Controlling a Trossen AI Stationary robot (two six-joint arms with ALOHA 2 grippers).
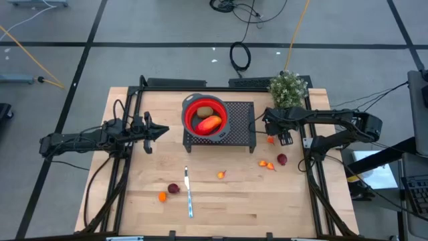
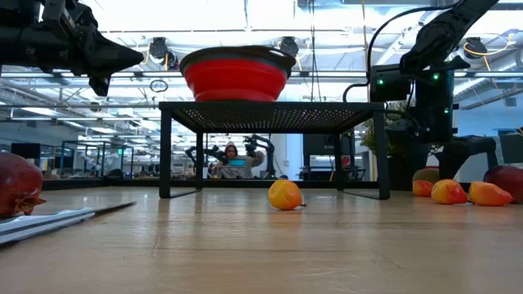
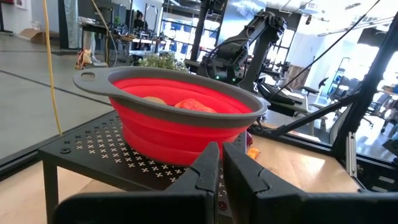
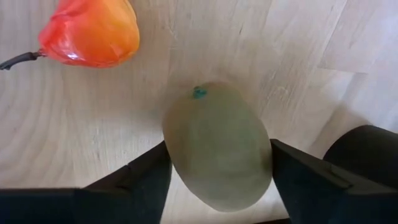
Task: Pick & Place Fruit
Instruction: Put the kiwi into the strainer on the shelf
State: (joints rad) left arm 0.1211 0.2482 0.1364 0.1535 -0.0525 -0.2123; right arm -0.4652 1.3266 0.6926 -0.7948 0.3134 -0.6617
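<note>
My right gripper [image 4: 219, 155] points down at the table's right side [image 1: 284, 138], closing on a brown-green kiwi-like fruit [image 4: 217, 146], with a tiny orange fruit [image 4: 87, 31] beside it. My left gripper [image 3: 221, 163] is shut and empty. It hovers left of the red bowl [image 1: 189, 107], which stands on a black perforated stand [image 1: 239, 114]. The bowl holds the red-orange oval [image 1: 209, 123] and another kiwi-like fruit [image 1: 206, 112]. On the table lie orange pieces [image 1: 266, 164] [image 1: 221, 175] [image 1: 162, 196] and dark red ones [image 1: 282, 159] [image 1: 174, 189]. My right gripper is closing its two fingers around the kiwi-like fruit, one on each long side [image 4: 177, 155], coming from above and pointing down. The fruit sits at table level [image 2: 425, 173]; whether it is lifted clear, I cannot tell.
A silver knife [image 1: 188, 194] lies near the table's near edge, between the dark red and orange pieces. A potted plant [image 1: 289, 87] stands at the far right corner. Bare wood [image 1: 234, 207] stretches along the near side.
</note>
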